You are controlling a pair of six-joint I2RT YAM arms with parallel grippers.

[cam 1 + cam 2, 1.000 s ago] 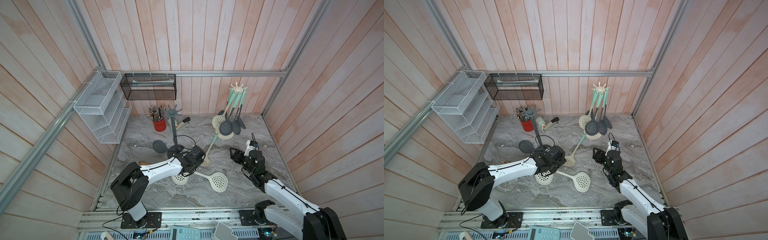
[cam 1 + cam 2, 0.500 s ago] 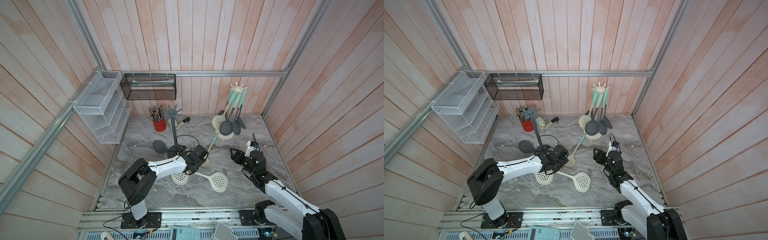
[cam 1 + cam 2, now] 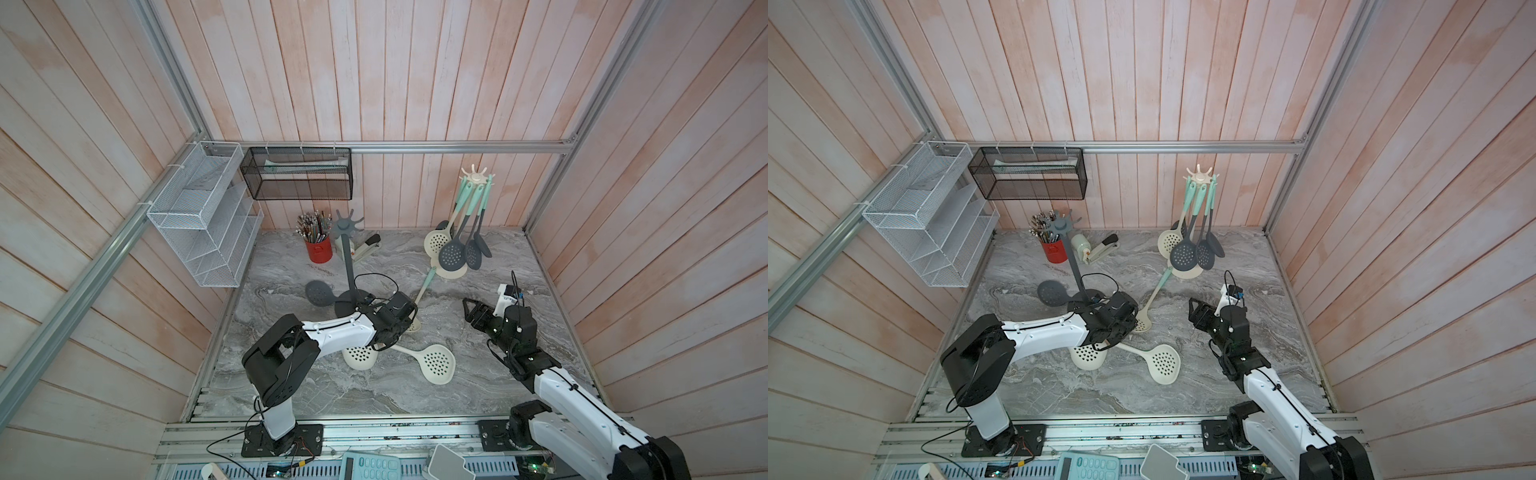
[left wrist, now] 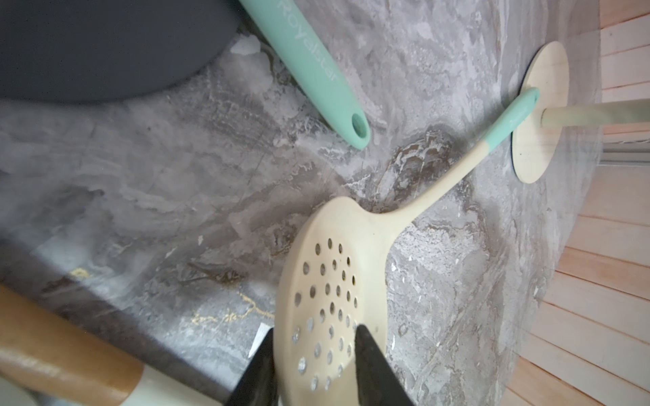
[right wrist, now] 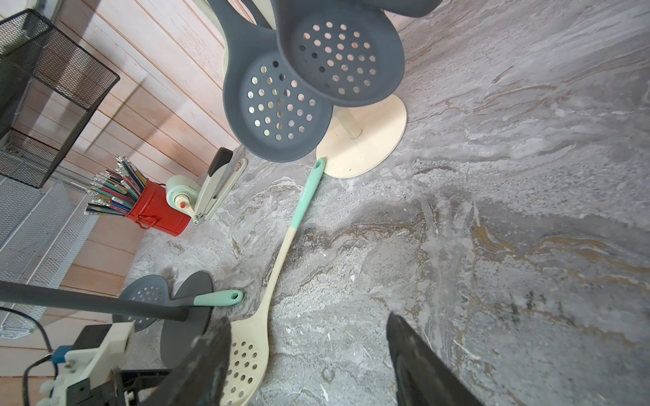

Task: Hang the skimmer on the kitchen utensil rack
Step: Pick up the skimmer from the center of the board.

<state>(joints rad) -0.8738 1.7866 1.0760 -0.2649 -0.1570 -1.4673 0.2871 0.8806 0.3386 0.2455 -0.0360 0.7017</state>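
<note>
The cream skimmer [image 4: 334,277] with a mint handle [image 3: 424,286] lies on the marble table, handle tip by the cream rack's base [image 3: 451,272]. My left gripper [image 4: 314,328] [image 3: 407,323] [image 3: 1133,322] is closing on its perforated head, one finger at the rim, one in the bowl. That cream rack [image 3: 473,179] holds several hanging skimmers. A grey rack [image 3: 347,249] stands bare beside my left arm. My right gripper [image 5: 307,318] [image 3: 468,311] hangs open over bare table, right of the skimmer [image 5: 246,355].
Two cream skimmers [image 3: 436,363] [image 3: 359,357] lie crossed under my left arm. A grey skimmer [image 3: 318,293] lies by the grey rack's base. A red pencil tin [image 3: 319,249] and stapler [image 3: 365,247] stand at the back. Wire shelves [image 3: 199,216] and a black basket [image 3: 297,174] hang on the walls.
My left gripper has slid right and back onto the skimmer's head, and its jaws have narrowed round it. The right arm has moved slightly right and to the front.
</note>
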